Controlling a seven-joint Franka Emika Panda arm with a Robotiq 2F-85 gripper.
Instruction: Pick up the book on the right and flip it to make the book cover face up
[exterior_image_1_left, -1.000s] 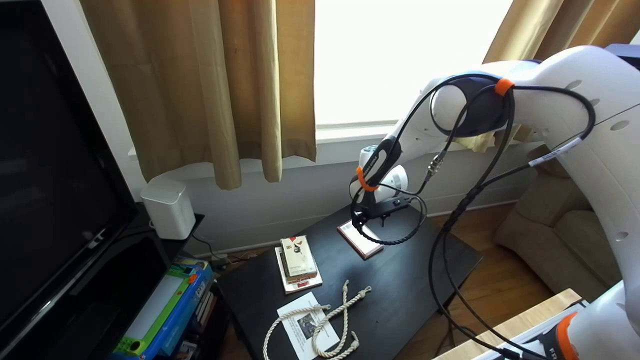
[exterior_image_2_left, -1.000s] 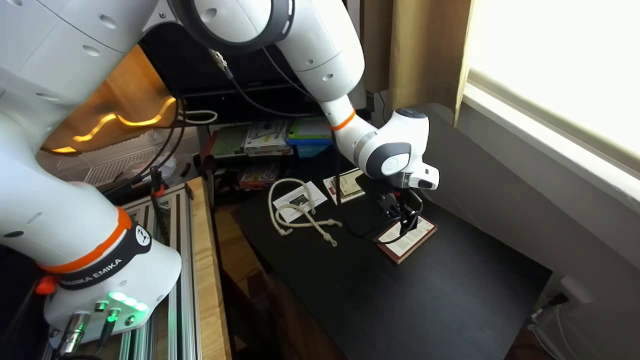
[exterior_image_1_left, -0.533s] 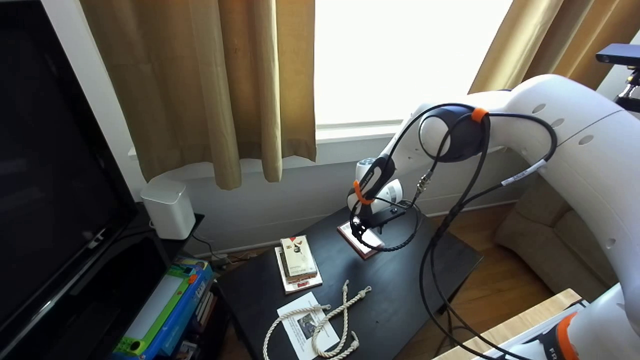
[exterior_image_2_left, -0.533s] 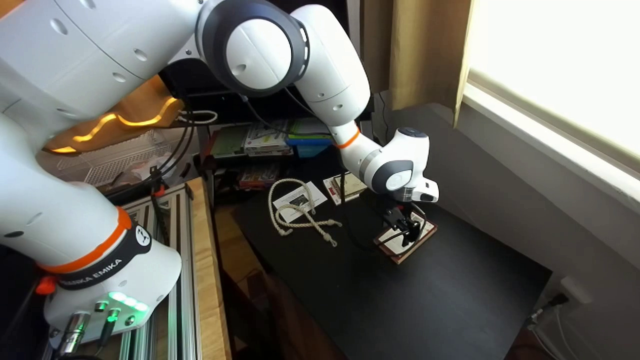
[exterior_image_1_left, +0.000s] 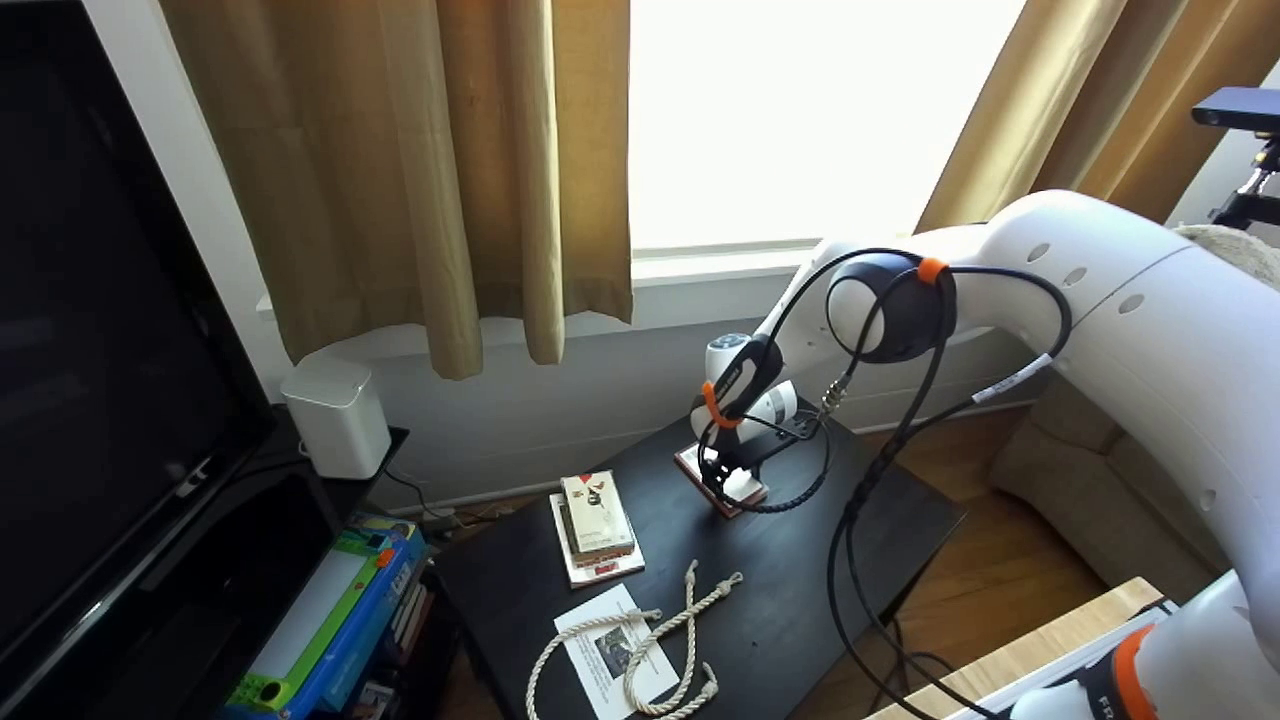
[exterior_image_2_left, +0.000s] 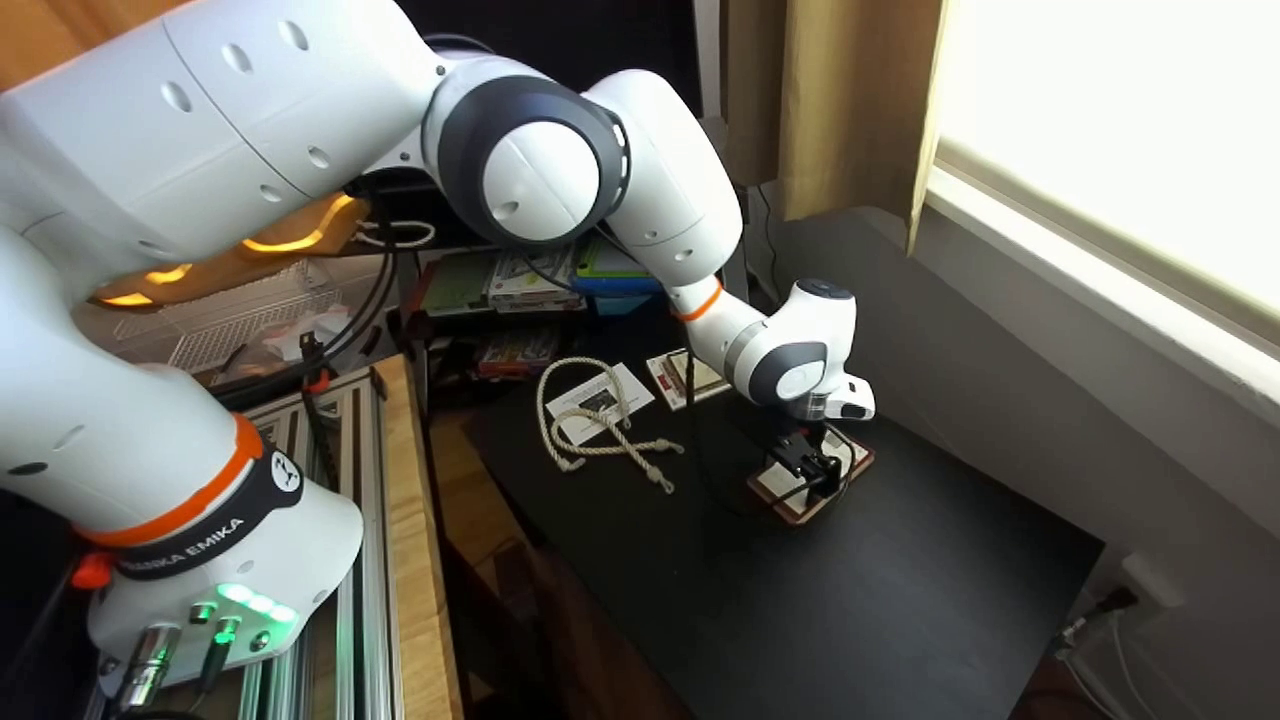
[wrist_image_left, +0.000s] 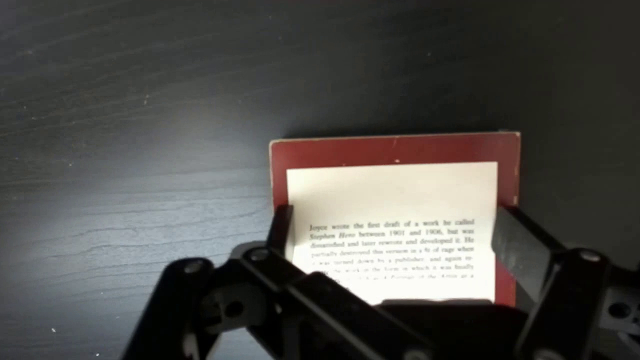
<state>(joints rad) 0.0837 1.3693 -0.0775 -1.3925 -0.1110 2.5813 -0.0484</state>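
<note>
The black two-fingered gripper (wrist_image_left: 393, 232) is spread wide over the rectangular red-bordered book (wrist_image_left: 394, 200); in the wrist view its fingers (wrist_image_left: 521, 247) overlap the edges at nine and three o'clock, contact unclear. The book lies flat on the black wood-grained table (wrist_image_left: 150, 150), white printed panel (wrist_image_left: 392, 240) up, at two o'clock from the tan-topped stack of books (exterior_image_1_left: 600, 512) in an exterior view.

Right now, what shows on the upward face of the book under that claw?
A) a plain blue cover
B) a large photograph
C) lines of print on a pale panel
C: in the wrist view, the book shows lines of print on a pale panel edged in dark red.
</note>
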